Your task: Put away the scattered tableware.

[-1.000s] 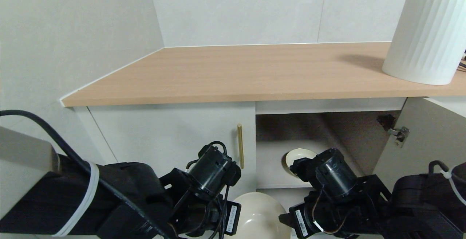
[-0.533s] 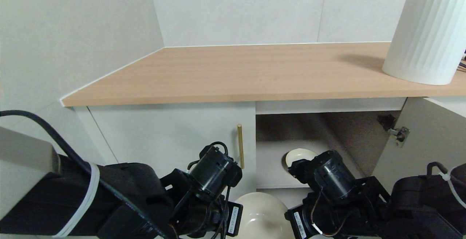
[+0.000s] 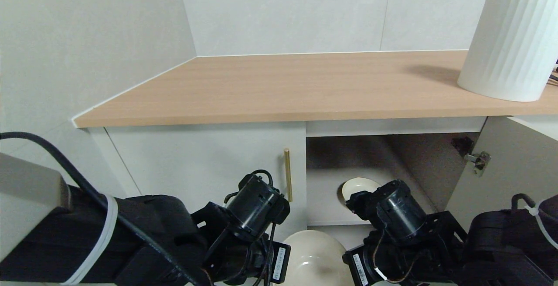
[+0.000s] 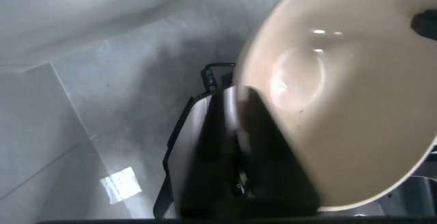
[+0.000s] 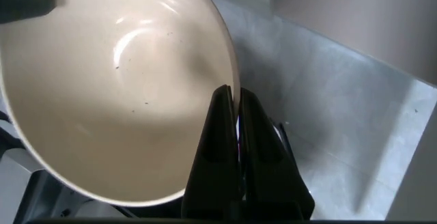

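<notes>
A: Where is the tableware right now?

B: 1 cream bowl (image 3: 311, 255) hangs low in front of the cabinet (image 3: 379, 155), between the 2 arms and below the worktop (image 3: 305, 85). A smaller pale dish (image 3: 355, 186) already sits on the shelf inside, behind the right arm.

A: And who has the bowl?

B: The right arm, from what I can see. In the left wrist view the left end effector (image 4: 240, 104) is starting to open at the rim, with the bowl's hollow facing the camera. In the right wrist view the right end effector (image 5: 237, 98) is clamped on the rim, seemingly at the opposite side. Each wrist view shows a dark tip at the far rim, which I take to be the other arm's.

A: So which step is this?

B: I'd judge it a hand-over, just short of stowing. The right door (image 3: 501, 168) stands open; the left door with the brass handle (image 3: 287, 175) is closed.

A: What does the next move call for?

B: Probably 1 arm letting go cleanly, then the other lifting the bowl over the shelf's front edge and in beside the dish. It needs to stay clear of the closed door's edge and avoid knocking the dish.
</notes>
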### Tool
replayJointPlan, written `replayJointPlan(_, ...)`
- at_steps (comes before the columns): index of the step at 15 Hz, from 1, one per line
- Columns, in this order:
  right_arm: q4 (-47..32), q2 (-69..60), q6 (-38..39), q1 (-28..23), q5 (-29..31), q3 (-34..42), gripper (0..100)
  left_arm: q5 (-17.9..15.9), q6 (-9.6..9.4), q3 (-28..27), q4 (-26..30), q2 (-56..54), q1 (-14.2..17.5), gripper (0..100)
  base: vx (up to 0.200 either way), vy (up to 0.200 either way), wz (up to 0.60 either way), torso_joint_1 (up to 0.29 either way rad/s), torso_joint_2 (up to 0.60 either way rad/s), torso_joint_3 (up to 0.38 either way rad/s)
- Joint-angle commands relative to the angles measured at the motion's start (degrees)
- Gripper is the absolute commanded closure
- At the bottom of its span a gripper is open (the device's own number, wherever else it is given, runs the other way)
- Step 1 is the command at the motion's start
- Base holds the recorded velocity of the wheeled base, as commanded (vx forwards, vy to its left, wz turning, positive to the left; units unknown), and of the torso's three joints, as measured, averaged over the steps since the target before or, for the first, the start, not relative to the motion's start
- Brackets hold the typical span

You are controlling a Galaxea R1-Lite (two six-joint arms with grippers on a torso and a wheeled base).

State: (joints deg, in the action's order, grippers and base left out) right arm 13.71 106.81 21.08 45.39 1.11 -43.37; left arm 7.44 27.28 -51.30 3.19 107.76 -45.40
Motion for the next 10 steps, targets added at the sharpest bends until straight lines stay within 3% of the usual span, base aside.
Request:
replayJointPlan(1, 0.17, 0.06, -0.07, 0.05, -0.14, -0.04, 100, -0.05, 0.05, -0.12, -0.12, -0.1, -0.04, 0, 0.0, 0.0, 0.0, 0.0, 0.0, 0.0)
replayJointPlan(7, -1.67, 1.99, -1.74, -0.21, 3.55, 0.13, 100, 0.03, 0.05, -0.12, -0.12, -0.1, -0.04, 0, 0.0, 0.0, 0.0, 0.0, 0.0, 0.0)
replayJointPlan(10, -2.11, 4.81, -4.03, -4.87, 6.45, 0.13, 100, 0.03, 0.05, -0.12, -0.12, -0.54, 0.05, 0, 0.0, 0.0, 0.0, 0.0, 0.0, 0.0)
